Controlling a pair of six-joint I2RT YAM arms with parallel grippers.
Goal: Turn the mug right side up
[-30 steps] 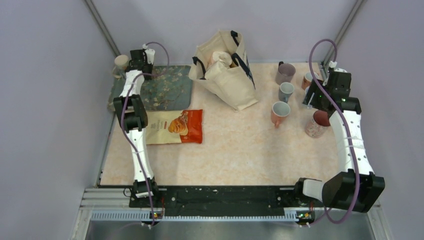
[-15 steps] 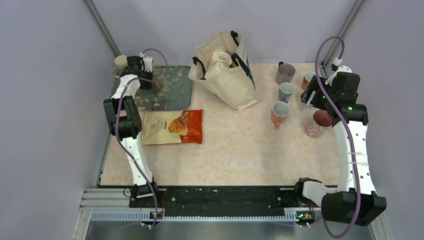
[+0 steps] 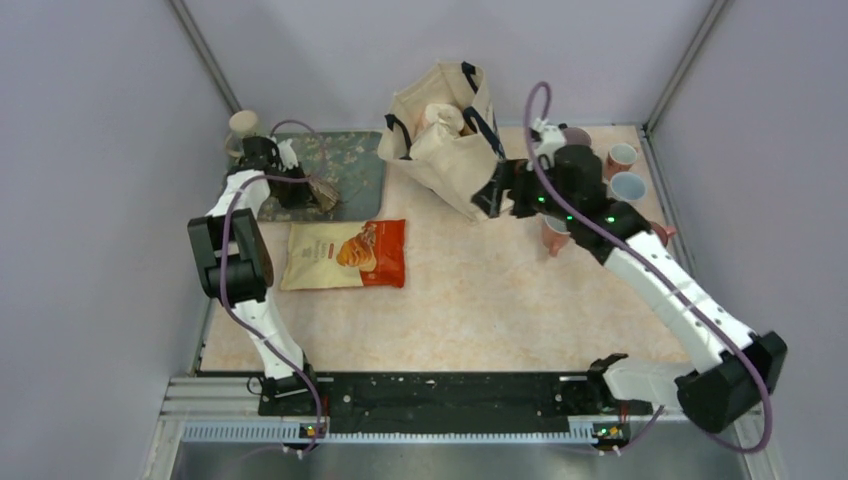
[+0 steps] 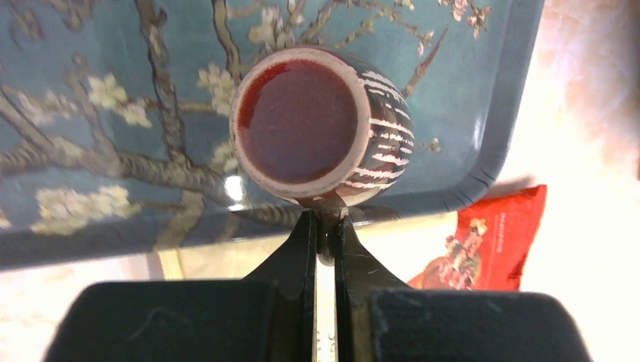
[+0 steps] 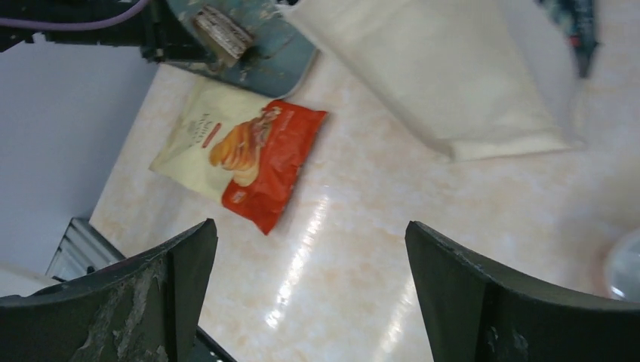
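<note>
The left pincer [image 4: 324, 226] is clenched on a thin part at the lower side of the striped mug [image 4: 317, 136]. The mug sits near the front edge of the floral tray [image 4: 90, 113], with its dark red base facing the wrist camera. A snack bag [image 3: 345, 252] lies just in front of the tray, and a tote bag [image 3: 450, 140] stands to the tray's right. The right pincer [image 5: 308, 226] is released and grasps nothing, above the counter [image 3: 480, 300].
</note>
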